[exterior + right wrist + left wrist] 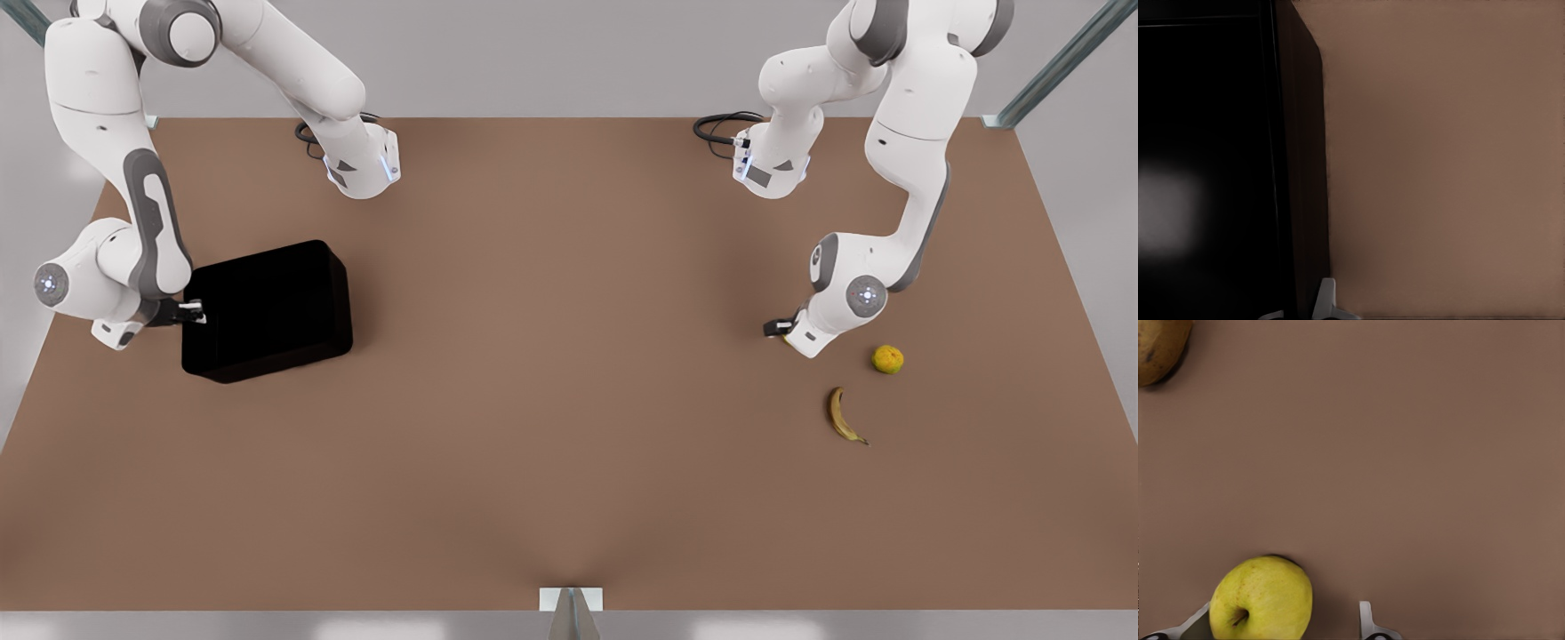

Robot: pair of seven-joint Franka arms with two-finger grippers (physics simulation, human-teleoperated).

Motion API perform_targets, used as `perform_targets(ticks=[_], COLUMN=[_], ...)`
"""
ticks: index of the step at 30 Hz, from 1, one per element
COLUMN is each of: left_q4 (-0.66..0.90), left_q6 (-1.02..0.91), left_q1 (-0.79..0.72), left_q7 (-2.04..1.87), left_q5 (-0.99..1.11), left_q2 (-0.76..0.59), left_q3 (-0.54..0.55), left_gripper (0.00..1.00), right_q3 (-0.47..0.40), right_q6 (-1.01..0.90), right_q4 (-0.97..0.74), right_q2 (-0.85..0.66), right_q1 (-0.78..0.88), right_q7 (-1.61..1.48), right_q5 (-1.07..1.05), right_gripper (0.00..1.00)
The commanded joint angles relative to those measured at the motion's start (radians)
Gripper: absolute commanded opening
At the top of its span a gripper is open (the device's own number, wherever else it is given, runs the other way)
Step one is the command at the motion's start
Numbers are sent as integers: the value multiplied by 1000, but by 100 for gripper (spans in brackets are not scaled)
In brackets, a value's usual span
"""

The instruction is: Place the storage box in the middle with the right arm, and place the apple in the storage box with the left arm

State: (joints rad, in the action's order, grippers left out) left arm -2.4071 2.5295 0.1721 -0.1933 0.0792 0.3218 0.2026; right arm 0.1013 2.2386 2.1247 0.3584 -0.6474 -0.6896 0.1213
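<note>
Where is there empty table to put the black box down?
The big bare stretch is the middle of the table, between the storage box on the front view's left and the fruit on its right. It is crowded around the banana, the orange fruit and the apple, where the left gripper sits. The right gripper is at the box's wall.
</note>
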Motion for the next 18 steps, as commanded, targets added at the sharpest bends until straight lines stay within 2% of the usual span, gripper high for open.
perform_targets(ticks=[1,5,8,12,16,18], left_q4=[2,14,13,3,3,3], left_q6=[0,-3,-5,-11,-11,-11], left_q1=[0,13,18,18,23,23], left_q7=[0,6,5,5,5,5], left_q5=[2,5,5,5,5,7], left_q2=[0,3,3,3,8,8], left_q3=[0,0,0,0,0,0], left_gripper=[100,100,100,100,100,100], right_q3=[0,9,29,132,340,364], right_q6=[-1,-102,-257,-274,-307,-330], right_q4=[0,-23,-137,-178,-219,-246], right_q2=[-6,-75,-88,-113,-107,-93], right_q1=[0,2,15,71,74,161], right_q7=[1,12,27,301,507,599], right_q5=[1,-15,-74,-78,-75,-74], right_gripper=[21,21,21,21,21,21])
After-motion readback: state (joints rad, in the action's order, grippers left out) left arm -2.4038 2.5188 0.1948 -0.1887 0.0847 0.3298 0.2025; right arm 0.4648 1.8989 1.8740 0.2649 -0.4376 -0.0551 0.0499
